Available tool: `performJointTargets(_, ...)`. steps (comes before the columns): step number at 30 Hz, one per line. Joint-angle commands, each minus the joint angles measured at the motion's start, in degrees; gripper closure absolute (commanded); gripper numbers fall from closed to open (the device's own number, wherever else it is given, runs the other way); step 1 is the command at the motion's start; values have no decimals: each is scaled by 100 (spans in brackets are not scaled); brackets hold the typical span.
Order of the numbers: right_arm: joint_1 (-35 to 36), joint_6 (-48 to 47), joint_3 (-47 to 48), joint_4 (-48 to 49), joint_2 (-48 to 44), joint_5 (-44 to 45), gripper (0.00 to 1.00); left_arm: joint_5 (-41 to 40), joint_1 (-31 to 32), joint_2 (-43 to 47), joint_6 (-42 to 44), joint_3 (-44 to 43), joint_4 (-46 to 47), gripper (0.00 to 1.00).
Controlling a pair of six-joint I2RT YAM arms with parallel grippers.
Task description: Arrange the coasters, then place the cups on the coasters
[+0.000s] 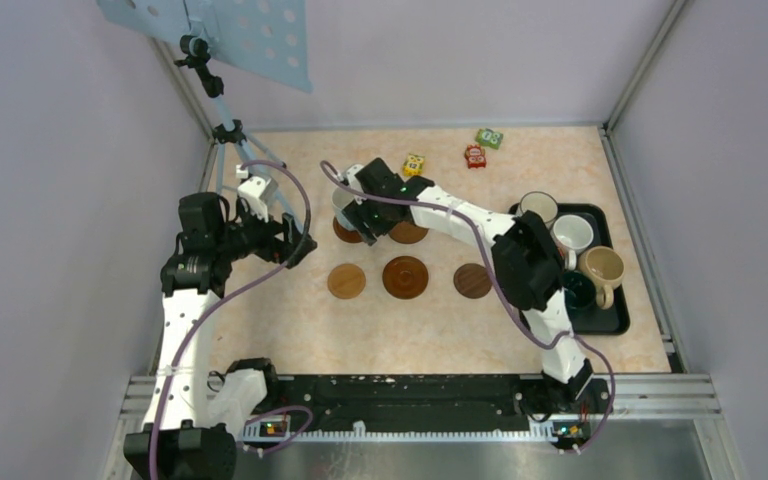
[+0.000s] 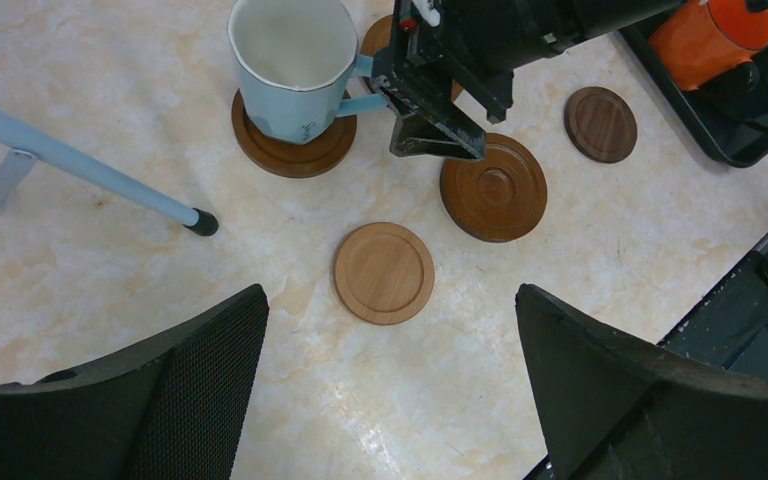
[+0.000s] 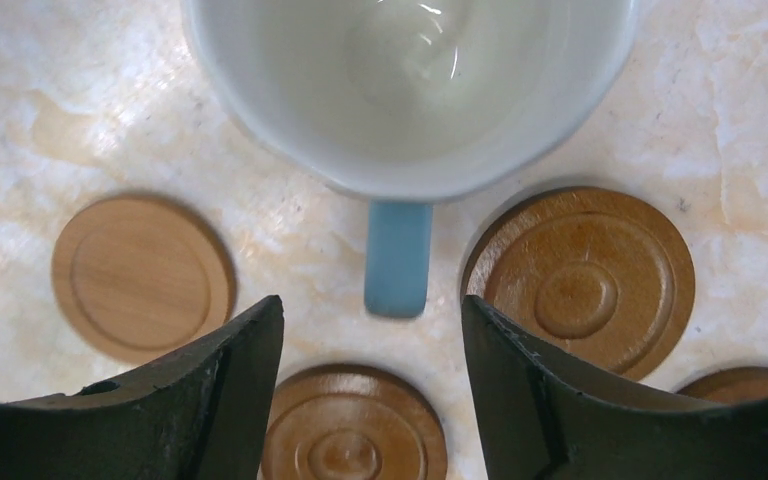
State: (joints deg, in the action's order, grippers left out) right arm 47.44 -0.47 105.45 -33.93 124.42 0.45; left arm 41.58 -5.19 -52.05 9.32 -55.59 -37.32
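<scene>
Between the right jaws lies the handle [image 3: 397, 257] of the blue cup [image 3: 410, 90], with a gap on either side. These jaws stand part open and grip nothing. Just ahead of them the cup stands upright on a dark coaster [image 2: 293, 150], its handle turned back toward the jaws. Beneath the base of the jaws lies a ringed coaster [image 3: 352, 430]. Off one finger is a pale coaster [image 3: 143, 277] and off the other a big dark coaster [image 3: 580, 283]. The rim of an edge coaster [image 3: 750, 385] shows just behind that one. All lie flat on the counter [image 1: 290, 330], none touching another.

The left jaws hover over the counter, spread as wide as they go and empty. The pale coaster lies just ahead of them, between the lines of the two fingers [image 2: 160, 400]. The blue cup is farther ahead, and a tripod leg [image 2: 80, 165] ends near it to one side.

Well behind the right jaws, back along the right arm [image 1: 460, 220], a black tray [image 1: 605, 322] holds the other cups. They are a dark-rimmed cup [image 1: 538, 207], a white cup [image 1: 572, 233], a beige cup [image 1: 602, 268], a green cup [image 1: 577, 290] and an orange cup [image 2: 710, 40]. Farthest off, beyond the right jaws toward the back wall, three small blocks [image 1: 475, 155] sit apart on the counter.
</scene>
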Motion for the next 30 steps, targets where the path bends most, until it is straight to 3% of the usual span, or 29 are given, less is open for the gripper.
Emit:
performJointTargets(1, -170, -333, -8, -464, -844, -545, 34, 334, -28, -100, 182, -120, 60, 1)
performJointTargets(5, -641, -494, -569, -620, -1455, -1261, 30, 578, -24, -199, 271, -141, -2, 1)
performJointTargets(11, -1296, -677, -1421, -811, -2592, -1389, 25, 889, -2, -434, 509, -176, -119, 1)
performJointTargets(16, -2309, -360, -2035, -1141, -3417, -1413, 25, 872, 35, -503, 529, -200, -144, 1)
performJointTargets(23, -3385, 2, -3596, -969, -4614, -607, 31, 909, 45, -468, 417, -119, -39, 1)
performJointTargets(30, -4055, 369, -4352, -723, -5129, -323, 40, 923, 53, -417, 339, -97, 66, 1)
